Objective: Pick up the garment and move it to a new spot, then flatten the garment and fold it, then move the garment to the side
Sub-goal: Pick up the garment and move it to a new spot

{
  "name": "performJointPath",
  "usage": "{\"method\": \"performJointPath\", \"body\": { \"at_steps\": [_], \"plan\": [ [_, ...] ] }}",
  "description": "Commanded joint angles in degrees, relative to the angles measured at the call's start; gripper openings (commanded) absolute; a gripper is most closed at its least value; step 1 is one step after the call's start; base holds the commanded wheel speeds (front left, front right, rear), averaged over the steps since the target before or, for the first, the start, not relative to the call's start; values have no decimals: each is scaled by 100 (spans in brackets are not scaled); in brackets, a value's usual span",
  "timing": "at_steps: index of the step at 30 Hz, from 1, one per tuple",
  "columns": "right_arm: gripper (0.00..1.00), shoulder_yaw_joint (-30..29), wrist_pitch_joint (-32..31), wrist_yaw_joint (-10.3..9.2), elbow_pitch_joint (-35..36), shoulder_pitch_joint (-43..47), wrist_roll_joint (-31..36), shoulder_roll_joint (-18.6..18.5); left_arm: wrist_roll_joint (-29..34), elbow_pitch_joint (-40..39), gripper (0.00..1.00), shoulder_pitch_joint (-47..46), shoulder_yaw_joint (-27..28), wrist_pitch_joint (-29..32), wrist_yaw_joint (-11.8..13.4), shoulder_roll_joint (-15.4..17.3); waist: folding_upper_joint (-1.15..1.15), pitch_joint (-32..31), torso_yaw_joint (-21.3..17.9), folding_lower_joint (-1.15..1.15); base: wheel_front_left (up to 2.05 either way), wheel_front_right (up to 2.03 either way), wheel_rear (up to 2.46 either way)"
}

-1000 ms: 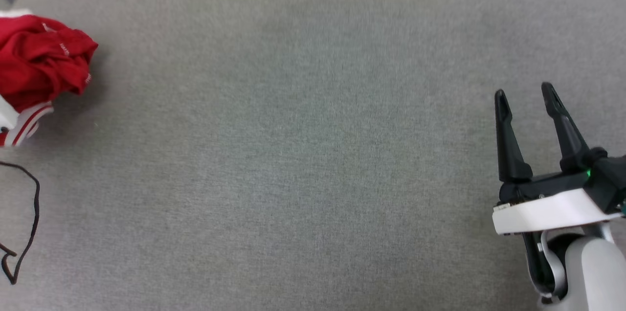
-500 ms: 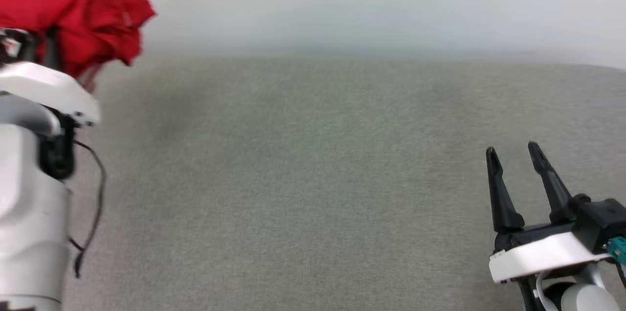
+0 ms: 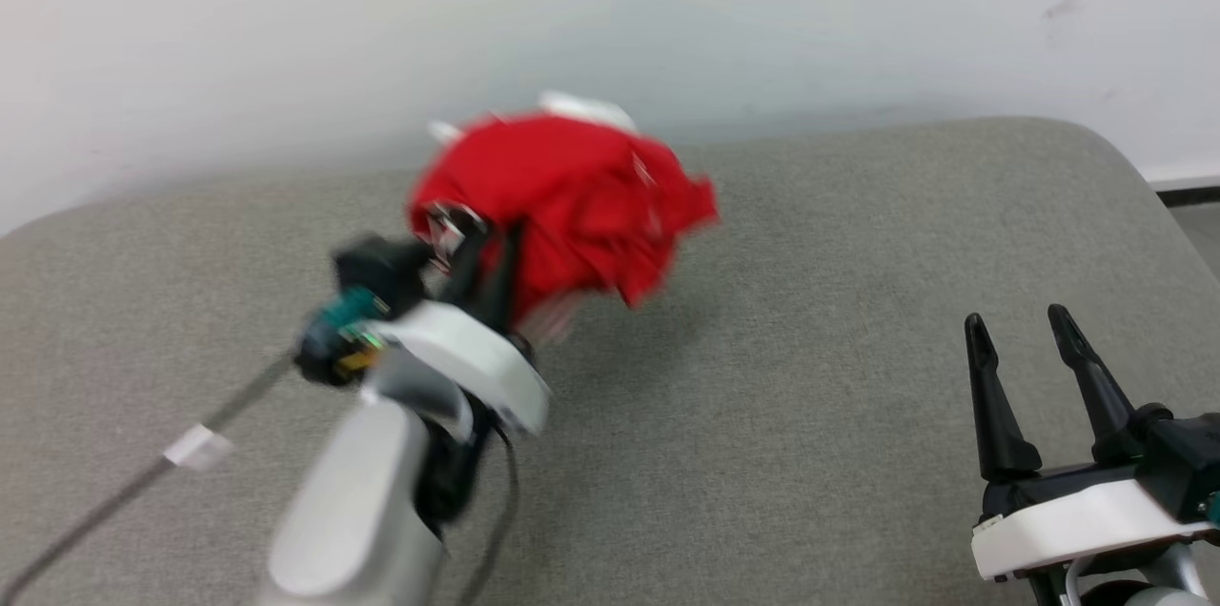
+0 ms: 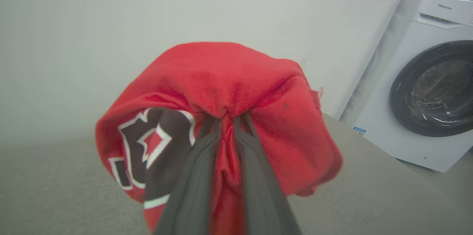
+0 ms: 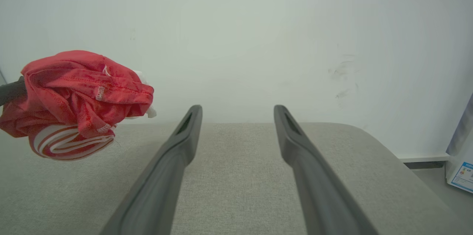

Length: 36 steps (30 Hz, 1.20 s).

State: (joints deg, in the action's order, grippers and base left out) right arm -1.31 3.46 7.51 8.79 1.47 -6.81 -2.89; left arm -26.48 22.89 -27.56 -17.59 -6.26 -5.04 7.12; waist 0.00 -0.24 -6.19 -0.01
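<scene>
**Item: red jersey, held aloft, bound for a new spot**

We logged one jersey [image 3: 572, 196], bright red with white-outlined black lettering and striped trim. It was bunched into a ball and hung clear above the grey cloth-topped desk [image 3: 810, 415], towards the far edge by the pale wall [image 3: 286, 34].

- **Left claw** [image 4: 226, 120]: clenched on a pinch of red fabric, fingers nearly together.
- **Right claw** [image 3: 1016, 318]: released and holding nothing, fingers parted, raised at the desk's right side and well apart from the jersey.
- **Washing machine** [image 4: 425, 91]: stood beyond the desk.

We reckoned the step in hand was the carry, with flattening and folding not yet begun. For the next move, we judged that the left claw should lower the bundle onto open desk and let go. That would leave room for both claws to spread the thin cloth.
</scene>
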Motion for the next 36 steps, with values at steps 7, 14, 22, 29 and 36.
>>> {"method": "performJointPath", "body": {
  "at_steps": [7,14,22,29,36],
  "plan": [
    [100,39,-16,-4,59,76,-28,3,-44,-137,0,1184,-932,146,-106,-284,0,202,-141,1,0,0,0],
    [100,15,61,-4,-15,-43,-74,2,-1,96,98,1920,-1591,252,-72,-360,0,344,-54,1,0,0,0],
    [100,-89,37,-4,-113,44,-6,2,371,-398,100,1797,-1712,-414,136,-339,0,96,223,1,0,0,0],
    [100,-189,-34,-4,-99,213,36,3,259,-853,100,1792,-1172,-572,567,-86,0,-73,427,1,0,0,0],
    [100,-277,-137,-4,-118,330,72,2,35,-1127,100,1936,-244,-703,1080,405,0,-134,555,1,0,0,0]
  ]
}}
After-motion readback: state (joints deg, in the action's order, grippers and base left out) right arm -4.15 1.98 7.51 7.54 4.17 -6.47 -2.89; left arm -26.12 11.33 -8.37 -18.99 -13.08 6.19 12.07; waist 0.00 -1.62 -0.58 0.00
